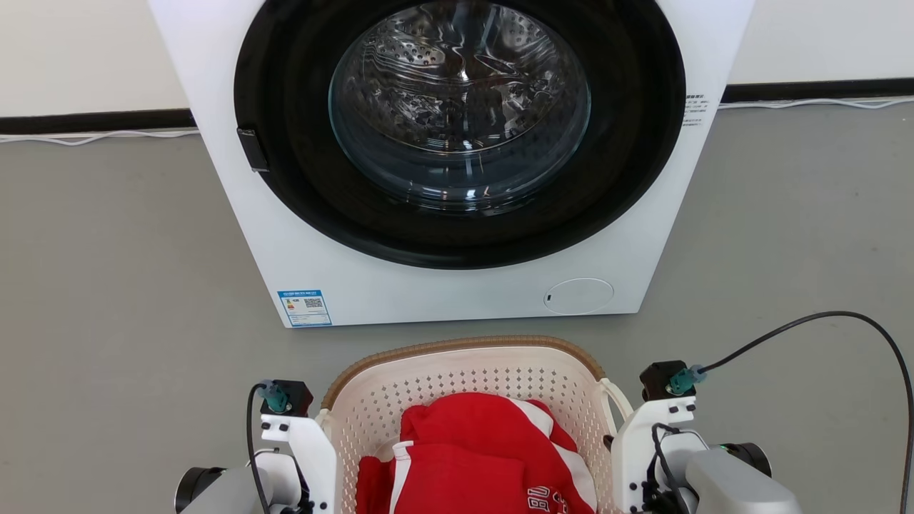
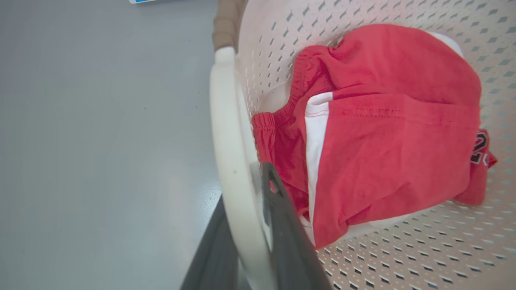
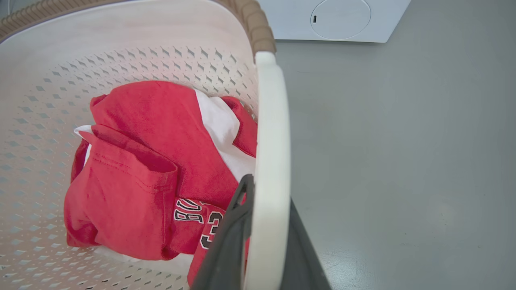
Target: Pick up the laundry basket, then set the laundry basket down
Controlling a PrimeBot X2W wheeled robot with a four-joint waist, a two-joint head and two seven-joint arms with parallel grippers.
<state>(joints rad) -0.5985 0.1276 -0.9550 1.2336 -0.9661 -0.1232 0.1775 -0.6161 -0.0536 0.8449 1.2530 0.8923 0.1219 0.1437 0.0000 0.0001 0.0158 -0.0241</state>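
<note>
The laundry basket (image 1: 464,377) is cream-white and perforated, with a brown woven rim (image 1: 457,345), and sits low in the head view between my two arms. It holds red and white clothes (image 1: 485,442). In the left wrist view my left gripper (image 2: 244,195) has one dark finger on each side of the basket's white handle (image 2: 227,133), shut on it. In the right wrist view my right gripper (image 3: 269,197) clasps the opposite white handle (image 3: 272,121) the same way. I cannot tell whether the basket's base touches the floor.
A white front-loading washer (image 1: 643,235) with its round glass door closed stands directly ahead of the basket. Grey floor (image 1: 107,285) stretches to both sides. A black cable (image 1: 821,315) loops off my right wrist. A wall with a dark baseboard (image 1: 93,120) runs behind.
</note>
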